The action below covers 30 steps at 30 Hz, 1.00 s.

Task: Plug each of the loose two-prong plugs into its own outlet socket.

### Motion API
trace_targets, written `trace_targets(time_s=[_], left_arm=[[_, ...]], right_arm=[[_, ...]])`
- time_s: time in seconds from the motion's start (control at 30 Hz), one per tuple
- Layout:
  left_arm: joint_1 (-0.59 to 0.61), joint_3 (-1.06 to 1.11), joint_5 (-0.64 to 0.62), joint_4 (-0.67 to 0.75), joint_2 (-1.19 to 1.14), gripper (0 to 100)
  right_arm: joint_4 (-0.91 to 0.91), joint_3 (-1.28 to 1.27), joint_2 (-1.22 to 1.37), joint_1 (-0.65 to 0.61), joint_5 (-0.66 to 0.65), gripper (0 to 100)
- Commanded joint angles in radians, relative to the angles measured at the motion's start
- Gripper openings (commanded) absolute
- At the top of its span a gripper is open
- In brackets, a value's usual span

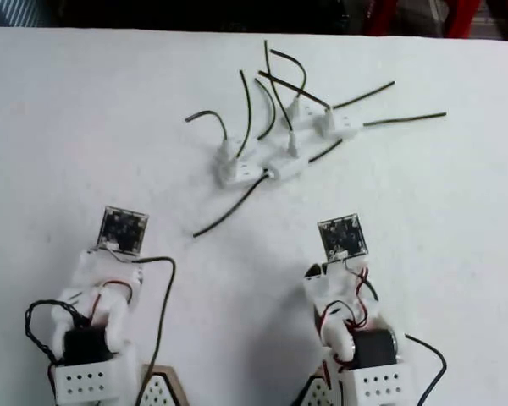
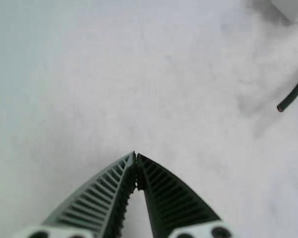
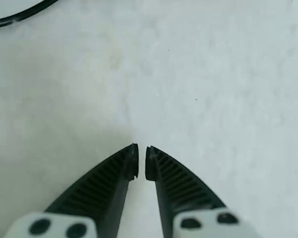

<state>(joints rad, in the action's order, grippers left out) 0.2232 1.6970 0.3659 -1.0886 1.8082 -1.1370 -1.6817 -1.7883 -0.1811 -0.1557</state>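
Note:
Several white plug and socket pieces with dark green wires lie in a loose cluster at the table's far middle: one white piece point(image 1: 237, 172), another point(image 1: 289, 165) beside it, and a third point(image 1: 339, 125) farther right. My left arm point(image 1: 110, 254) sits at the near left, well short of the cluster. Its gripper point(image 2: 135, 157) is shut on nothing over bare table. My right arm point(image 1: 343, 254) sits at the near right. Its gripper point(image 3: 141, 151) hangs over bare table with the fingertips almost touching and nothing between them.
A long dark wire point(image 1: 233, 205) trails from the cluster toward the near side, between the arms. A loose wire end point(image 2: 292, 95) lies beyond the left gripper, and a curved wire point(image 3: 20, 15) beyond the right one. The white table point(image 1: 68, 127) spreads wide on both sides.

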Motion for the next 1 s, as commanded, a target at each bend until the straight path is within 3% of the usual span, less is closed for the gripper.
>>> trace_targets(time_s=[0.0,0.1,0.33,0.97], left_arm=[[-0.012,-0.005,0.009,-0.117,0.010,2],[-0.007,-0.005,0.009,-0.198,0.010,2],[0.102,-0.005,0.011,-0.193,0.010,2],[0.102,-0.005,0.006,-0.195,0.012,2]], right_arm=[[-0.056,-0.009,-0.005,0.007,0.000,2.8],[-0.131,-0.009,-0.010,0.007,0.000,2.9],[-0.133,-0.009,-0.010,0.007,-0.003,3.0],[-0.133,-0.009,-0.010,0.007,-0.005,2.9]])
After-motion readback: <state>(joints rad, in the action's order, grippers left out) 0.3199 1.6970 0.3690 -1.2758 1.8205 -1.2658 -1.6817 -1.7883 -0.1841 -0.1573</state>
